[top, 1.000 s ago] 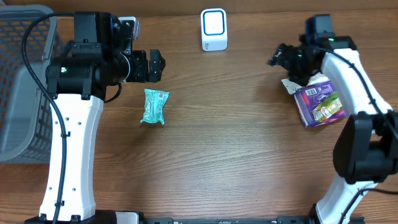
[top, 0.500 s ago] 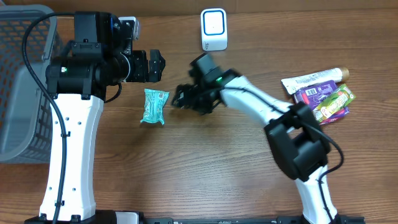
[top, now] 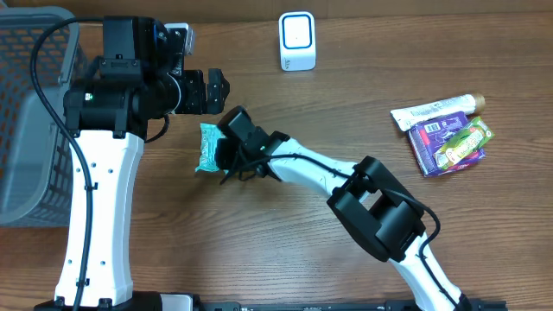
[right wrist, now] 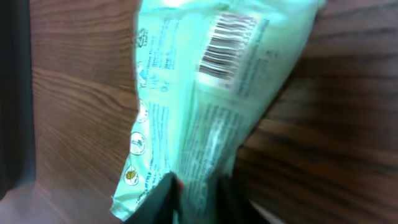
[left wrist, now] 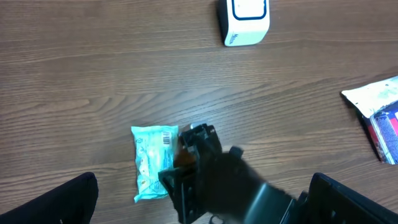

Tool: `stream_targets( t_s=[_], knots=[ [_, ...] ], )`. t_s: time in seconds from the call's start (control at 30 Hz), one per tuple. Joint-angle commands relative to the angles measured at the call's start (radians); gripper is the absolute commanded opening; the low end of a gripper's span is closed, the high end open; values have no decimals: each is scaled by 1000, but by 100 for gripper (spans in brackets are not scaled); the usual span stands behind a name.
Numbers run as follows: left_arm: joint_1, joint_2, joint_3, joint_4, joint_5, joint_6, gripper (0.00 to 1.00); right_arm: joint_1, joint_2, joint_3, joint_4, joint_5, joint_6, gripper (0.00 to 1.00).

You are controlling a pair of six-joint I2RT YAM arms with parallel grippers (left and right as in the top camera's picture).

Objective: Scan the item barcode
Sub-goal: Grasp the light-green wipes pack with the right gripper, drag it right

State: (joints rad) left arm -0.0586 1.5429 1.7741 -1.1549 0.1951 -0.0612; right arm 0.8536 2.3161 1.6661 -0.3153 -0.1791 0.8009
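Wooden table before us carries one scanner, one basket, two snack packs, one white capped tube and one teal packet pinched by our right gripper, our left gripper spread wide, empty.

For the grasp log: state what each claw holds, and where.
Right claw pinches the packet on its side edge, away from the barcode; left claw holds nothing.

Mint-green pouch with a black-and-white barcode and fine teal print, against a brown wood-grain tabletop; also a white scanner edged in blue, a grey mesh basket, and purple and yellow-green packets.
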Motion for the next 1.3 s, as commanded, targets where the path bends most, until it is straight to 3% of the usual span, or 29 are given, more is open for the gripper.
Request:
stream_targets(
  t_s=[0.0, 0.07, 0.2, 0.37, 0.47, 0.53, 0.67, 0.7, 0.73, 0.8, 0.9, 0.97, 1.13, 1.27],
  knots=[
    [-1, 6, 11, 1, 5, -14, 100, 14, 9, 2, -23, 54, 10, 4],
    [-1, 6, 11, 1, 5, -14, 100, 8, 8, 3, -83, 35, 4, 4],
    [-1, 6, 11, 1, 5, -14, 100, -47, -37, 3, -217, -27, -186, 4],
    [-1, 6, 11, 1, 5, -14, 100, -177, -169, 5, -453, -218, -738, 4],
    [-1, 6, 11, 1, 5, -14, 100, -226, -204, 5, -654, -121, -1102, 8],
    [-1, 6, 11, 1, 5, -14, 100, -253, -203, 2, -732, 27, -1232, 10],
    [-1, 6, 11, 1, 5, -14, 100, -317, -201, -4, -666, 332, -1250, 26],
    [-1, 6, 11, 1, 5, -14, 100, -337, -201, -2, -615, 397, -1210, 34],
    [-1, 6, 11, 1, 5, -14, 100, -351, -202, 2, -581, 434, -1170, 37],
    [-1, 6, 11, 1, 5, -14, 100, -379, -205, 28, -566, 436, -1117, 41],
    [-1, 6, 11, 1, 5, -14, 100, -406, -209, 101, -594, 368, -933, 68],
    [-1, 6, 11, 1, 5, -14, 100, -408, -209, 142, -622, 242, -874, 75],
    [-1, 6, 11, 1, 5, -14, 100, -413, -209, 149, -634, 166, -891, 76],
    [-1, 6, 11, 1, 5, -14, 100, -442, -208, 148, -650, 118, -1065, 80]
  ],
)
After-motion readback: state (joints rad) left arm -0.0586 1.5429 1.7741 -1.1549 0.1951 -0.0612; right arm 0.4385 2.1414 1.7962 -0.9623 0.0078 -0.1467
